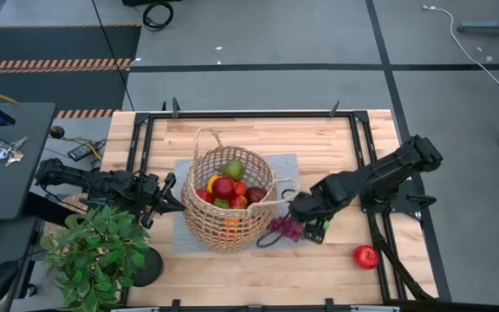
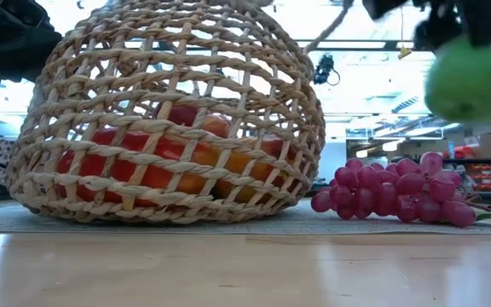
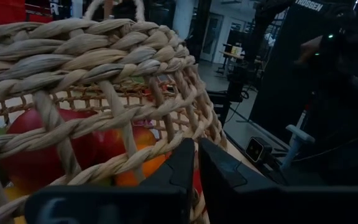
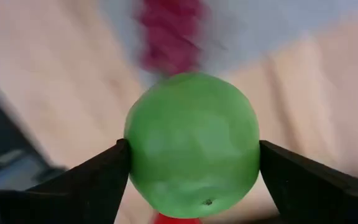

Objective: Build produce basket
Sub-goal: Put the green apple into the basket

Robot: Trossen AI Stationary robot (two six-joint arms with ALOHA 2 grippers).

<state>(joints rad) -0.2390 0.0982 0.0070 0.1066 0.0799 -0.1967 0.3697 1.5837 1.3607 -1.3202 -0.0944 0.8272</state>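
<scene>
The tan wicker basket (image 1: 228,204) stands on a grey mat (image 1: 288,169) at the table's middle. It holds red, green and orange produce (image 1: 228,186). My left gripper (image 1: 170,195) is at the basket's left wall, fingers nearly together. My right gripper (image 1: 308,224) hangs just right of the basket, above the purple grapes (image 1: 284,230). It is closed on a round green fruit (image 4: 191,152), which also shows in the air in the low view (image 2: 476,77). The grapes lie on the mat's edge (image 2: 399,192). A red apple (image 1: 366,256) lies near the front right. My left gripper comes level from the table's left at the basket's woven wall (image 3: 166,152), just below the rim. Its fingers (image 3: 179,171) stand almost together at the weave; which strand is between them is hidden by the fingers themselves. My right gripper pinches the green fruit by its two opposite sides (image 4: 130,165) between its two fingers (image 4: 92,183). The fingers point down from above. The fruit is lifted clear of the table, above the grapes.
A leafy potted plant (image 1: 98,251) stands at the table's front left corner, close to my left arm. A black frame rail (image 1: 366,147) runs around the table's edges. Bare wood lies in front of the basket (image 1: 232,273).
</scene>
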